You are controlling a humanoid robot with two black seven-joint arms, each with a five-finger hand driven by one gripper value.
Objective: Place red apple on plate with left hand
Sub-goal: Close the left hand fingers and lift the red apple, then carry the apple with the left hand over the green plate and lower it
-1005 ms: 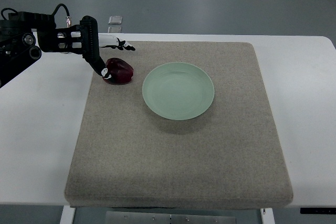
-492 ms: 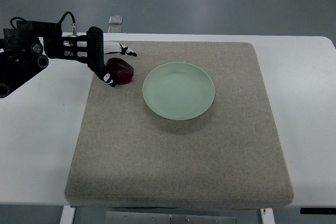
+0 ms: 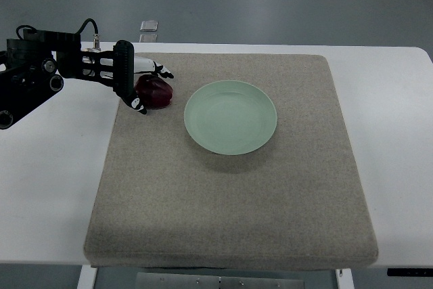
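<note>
Since the frame one second before, the left hand (image 3: 139,86) had shifted slightly toward the plate (image 3: 230,117), and the red apple (image 3: 155,91) had crept a little that way with it; from half a second before, the change was only slight.

From the top view, the left arm came in from the picture's left edge, dark and cabled, ending just left of the plate. Its hand sat against the apple's outer side, the side away from the plate. One dark finger reached down along the apple's near-left edge, and pale fingers (image 3: 154,68) with dark tips stretched out beyond the apple's far edge. The fingers were spread around the apple, partly cupping it, but whether they truly gripped it could not be told. The apple lay on the grey mat (image 3: 230,194), just left of the plate, apart from its rim and not on it. The pale green plate rested on the mat, which covered most of the white counter (image 3: 54,181). A small clear object (image 3: 149,29) lay beyond the counter's far edge, well to the plate's far left.
</note>
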